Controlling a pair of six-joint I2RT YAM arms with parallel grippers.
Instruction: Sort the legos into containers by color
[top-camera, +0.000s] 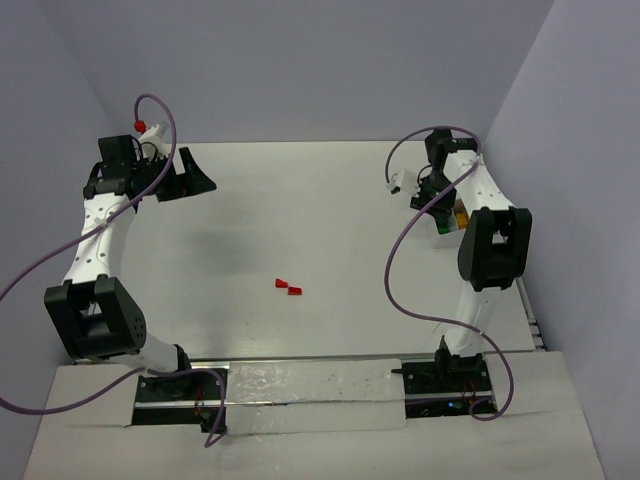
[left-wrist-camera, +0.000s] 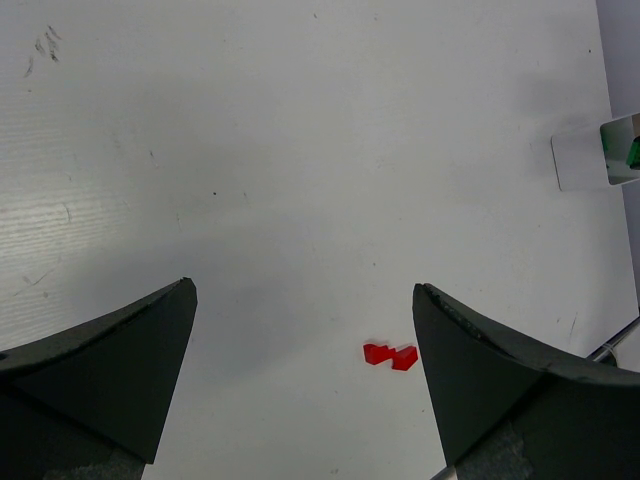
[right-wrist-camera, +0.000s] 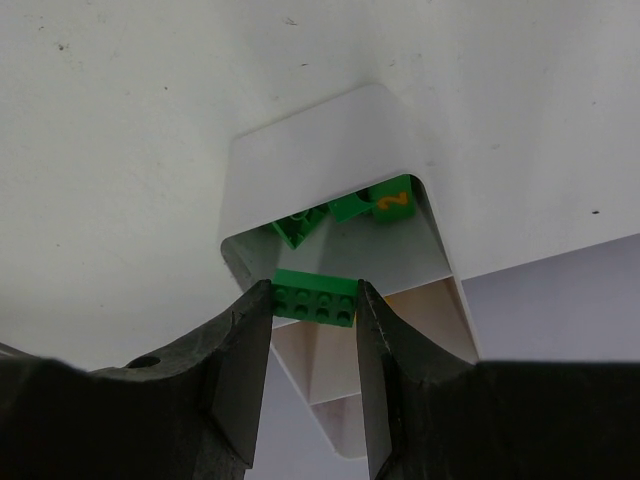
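Note:
My right gripper (right-wrist-camera: 315, 300) is shut on a green lego brick (right-wrist-camera: 316, 298) and holds it above the white three-compartment tray (right-wrist-camera: 300, 160). The tray's left compartment holds several green bricks (right-wrist-camera: 305, 224), one with a yellow mark (right-wrist-camera: 392, 200). In the top view the right gripper (top-camera: 432, 190) hovers at the tray (top-camera: 448, 222) by the right wall. Two red legos (top-camera: 289, 287) lie together mid-table; they also show in the left wrist view (left-wrist-camera: 390, 354). My left gripper (left-wrist-camera: 305, 300) is open and empty, at the far left (top-camera: 185, 175).
The tray sits against the table's right edge next to the wall. Purple cables loop off both arms (top-camera: 400, 270). A red cable cap (top-camera: 139, 125) sits on the left arm. The tray's corner shows at the right of the left wrist view (left-wrist-camera: 590, 155).

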